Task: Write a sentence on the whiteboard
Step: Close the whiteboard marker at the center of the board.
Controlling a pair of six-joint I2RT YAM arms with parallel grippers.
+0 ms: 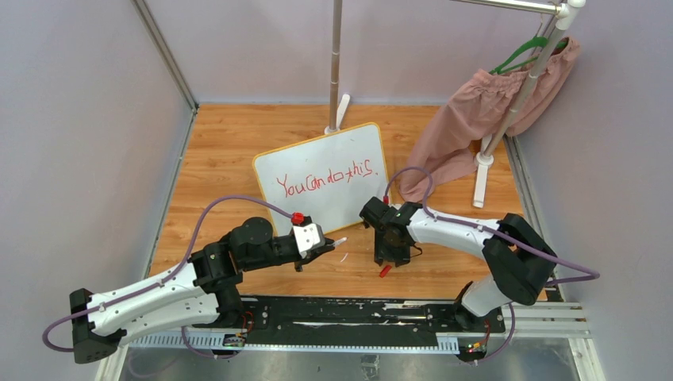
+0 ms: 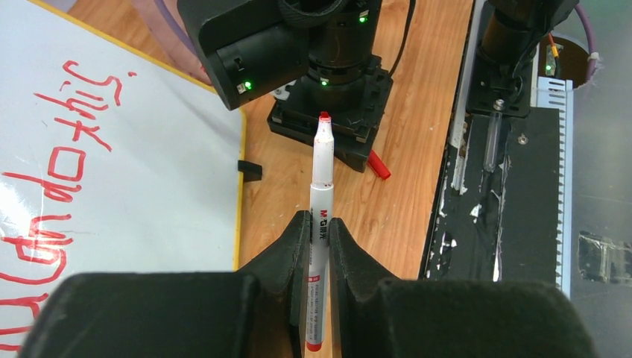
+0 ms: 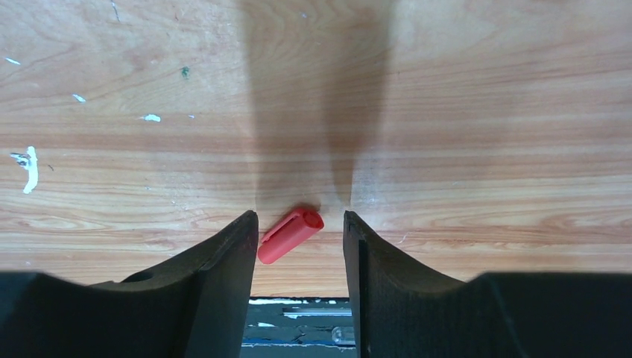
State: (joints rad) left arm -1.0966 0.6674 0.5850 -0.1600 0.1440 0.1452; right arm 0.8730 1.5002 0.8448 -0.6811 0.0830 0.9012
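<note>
Red sentence [image 1: 324, 182] on whiteboard [image 1: 349, 208]. Left gripper [image 2: 319, 237] clamps uncapped marker [image 2: 320, 201]. Right gripper [image 3: 299, 242] parted, red cap [image 3: 290, 234] lying between fingers on table [image 3: 447, 112].

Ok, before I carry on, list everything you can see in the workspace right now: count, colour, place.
whiteboard: one, white with yellow rim, mid table
sentence: one, red, slanting across the board
marker: one, white, red tip uncapped, in the left gripper
cap: one, red, on the wood between the right gripper's fingers
garment: one, pink, on the rack at far right
left gripper: shut on the marker
right gripper: open over the cap
</note>
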